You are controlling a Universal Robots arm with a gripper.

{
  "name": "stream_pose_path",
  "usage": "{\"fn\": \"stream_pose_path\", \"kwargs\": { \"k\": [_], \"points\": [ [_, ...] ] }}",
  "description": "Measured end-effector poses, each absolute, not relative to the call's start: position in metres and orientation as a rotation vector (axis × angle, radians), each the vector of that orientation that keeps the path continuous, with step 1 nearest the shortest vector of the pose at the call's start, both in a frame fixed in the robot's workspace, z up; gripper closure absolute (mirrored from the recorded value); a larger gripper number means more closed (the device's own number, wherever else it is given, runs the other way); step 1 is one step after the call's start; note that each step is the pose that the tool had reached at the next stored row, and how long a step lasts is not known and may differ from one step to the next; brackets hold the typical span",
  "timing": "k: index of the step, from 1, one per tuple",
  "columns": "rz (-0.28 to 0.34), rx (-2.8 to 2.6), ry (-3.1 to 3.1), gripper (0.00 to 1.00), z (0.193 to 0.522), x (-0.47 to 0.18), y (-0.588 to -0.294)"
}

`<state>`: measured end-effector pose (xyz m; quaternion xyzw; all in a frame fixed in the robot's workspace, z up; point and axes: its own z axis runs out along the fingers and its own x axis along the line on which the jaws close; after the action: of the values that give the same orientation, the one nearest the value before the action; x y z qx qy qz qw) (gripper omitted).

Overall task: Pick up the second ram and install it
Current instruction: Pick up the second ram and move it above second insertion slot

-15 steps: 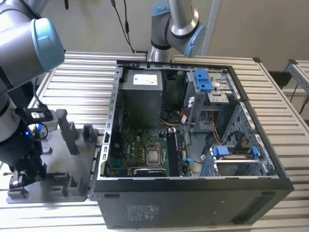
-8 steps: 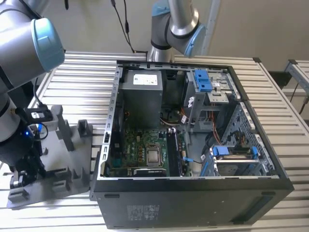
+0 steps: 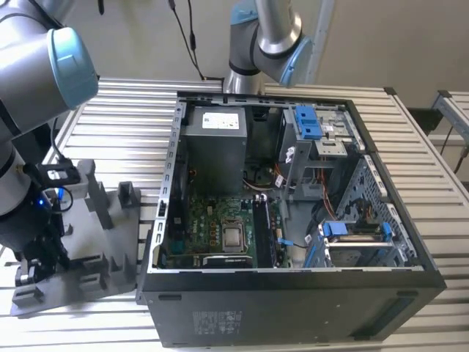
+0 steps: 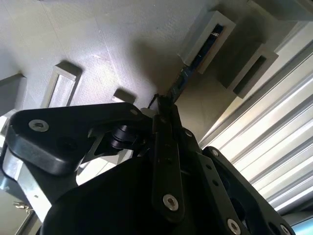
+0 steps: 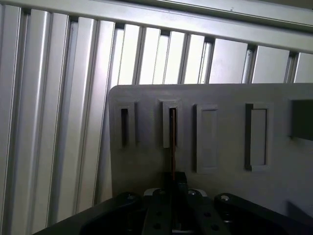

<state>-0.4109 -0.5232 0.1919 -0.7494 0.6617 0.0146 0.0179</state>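
Black gripper (image 5: pixel 177 180) closed to a sliver on the near end of the second ram (image 5: pixel 173 147), the thin board seen edge-on in the first wrist view and clamped between both fingers. The stick's far end sits in a narrow slot (image 5: pixel 165 125) of the grey moulded tray (image 5: pixel 146 166). In the second wrist view the bluish board runs straight from the fingertips into that raised pocket.

A neighbouring slot (image 5: pixel 124 127) of the same width lies just beside it, and two wider recesses (image 5: pixel 208 137) follow along the same row. Under the tray lies the ribbed aluminium table (image 5: pixel 49 122).

In the exterior view the tray lies at nine o'clock of the open computer case (image 3: pixel 293 308), just beside its wall, with the arm (image 3: pixel 29 44) bending down over it. Inside the case are a grey power supply (image 3: pixel 216 139) at ten o'clock, the green motherboard (image 3: pixel 212 227) with its square processor socket (image 3: pixel 234 237) at eight, and blue drive-bay clips (image 3: pixel 308 122) toward two and four o'clock. Another grey-and-blue arm joint (image 3: pixel 267 37) rises behind the case at twelve o'clock.
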Motion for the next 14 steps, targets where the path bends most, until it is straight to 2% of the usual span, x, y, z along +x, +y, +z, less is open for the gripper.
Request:
{"fn": "stream_pose_path", "kwargs": {
  "k": [8, 14],
  "points": [
    [0.045, -2.327, 2.055, 0.85, 0.193, -0.411, -0.523],
    [0.046, -2.328, 2.056, 0.85, 0.21, -0.411, -0.523]
  ]
}}
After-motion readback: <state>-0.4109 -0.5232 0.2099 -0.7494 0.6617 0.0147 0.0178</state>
